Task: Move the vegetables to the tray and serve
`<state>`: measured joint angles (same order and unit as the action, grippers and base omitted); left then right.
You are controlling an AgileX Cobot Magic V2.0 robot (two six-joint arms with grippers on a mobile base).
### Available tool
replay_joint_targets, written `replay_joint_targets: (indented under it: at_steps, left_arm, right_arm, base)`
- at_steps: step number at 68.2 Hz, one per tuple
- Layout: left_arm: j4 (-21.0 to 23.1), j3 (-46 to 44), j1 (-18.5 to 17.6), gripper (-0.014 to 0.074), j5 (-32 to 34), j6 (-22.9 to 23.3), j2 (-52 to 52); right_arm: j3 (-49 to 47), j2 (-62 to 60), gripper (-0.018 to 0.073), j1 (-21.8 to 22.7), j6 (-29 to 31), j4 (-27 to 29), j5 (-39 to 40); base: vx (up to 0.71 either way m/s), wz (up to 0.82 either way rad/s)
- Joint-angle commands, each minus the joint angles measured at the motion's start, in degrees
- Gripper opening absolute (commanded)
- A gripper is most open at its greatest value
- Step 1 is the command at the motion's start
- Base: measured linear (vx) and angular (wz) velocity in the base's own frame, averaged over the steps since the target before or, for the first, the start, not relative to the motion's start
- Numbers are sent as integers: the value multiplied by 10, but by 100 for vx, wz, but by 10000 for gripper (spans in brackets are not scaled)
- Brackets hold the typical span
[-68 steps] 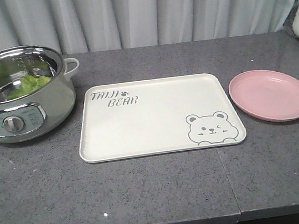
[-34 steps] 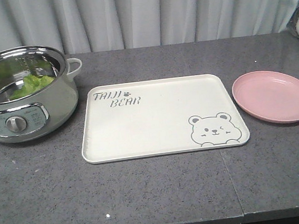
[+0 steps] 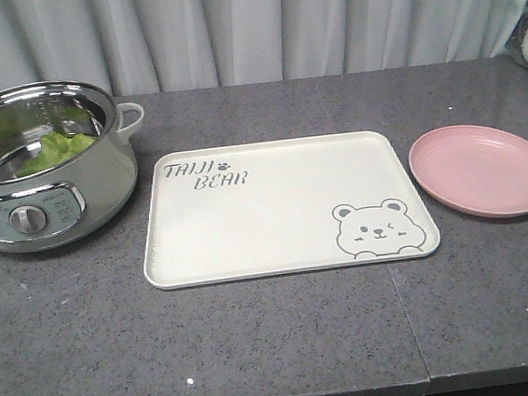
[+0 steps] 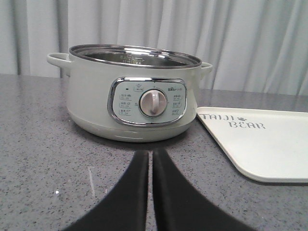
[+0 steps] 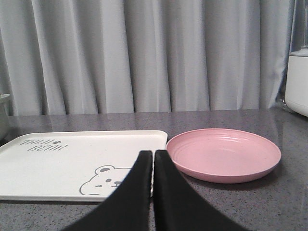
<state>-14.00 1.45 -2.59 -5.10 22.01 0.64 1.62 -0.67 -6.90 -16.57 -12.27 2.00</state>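
Vegetables [image 3: 53, 148] sit in the pot [image 3: 104, 190]; left fingers [image 4: 134, 192] and right fingers [image 5: 134, 192] each closed together, holding nothing.

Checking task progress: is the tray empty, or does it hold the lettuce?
Empty. The tray shows only its printed artwork in the front view. The lettuce lies inside the pot.
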Motion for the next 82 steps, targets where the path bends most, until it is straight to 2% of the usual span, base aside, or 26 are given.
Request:
replay_joint_targets:
  at_steps: [1,51,56,67,76,82]
  left_arm:
    - [3,13,0,-6,40,6,9]
    - [4,13,0,-6,45,6,9]
    - [4,13,0,-6,63,24,9]
    - [4,13,0,-6,123,111,9]
    - [4,13,0,-6,139,122,9]
    - [4,12,0,-6,142,122,9]
  right_arm:
    - [8,-3,-3,4,0,-5,45]
    - [8,-3,-3,4,0,-5,45]
    - [8,-3,-3,4,0,-5,45]
    - [8,-3,-3,4,-1,2,47]
    - [8,-3,-3,4,-1,24,47]
    - [8,-3,-3,4,-3,68,47]
  base:
    - [0,0]
    - [0,0]
    - [0,0]
    - [0,0]
    - [0,0]
    - [0,0]
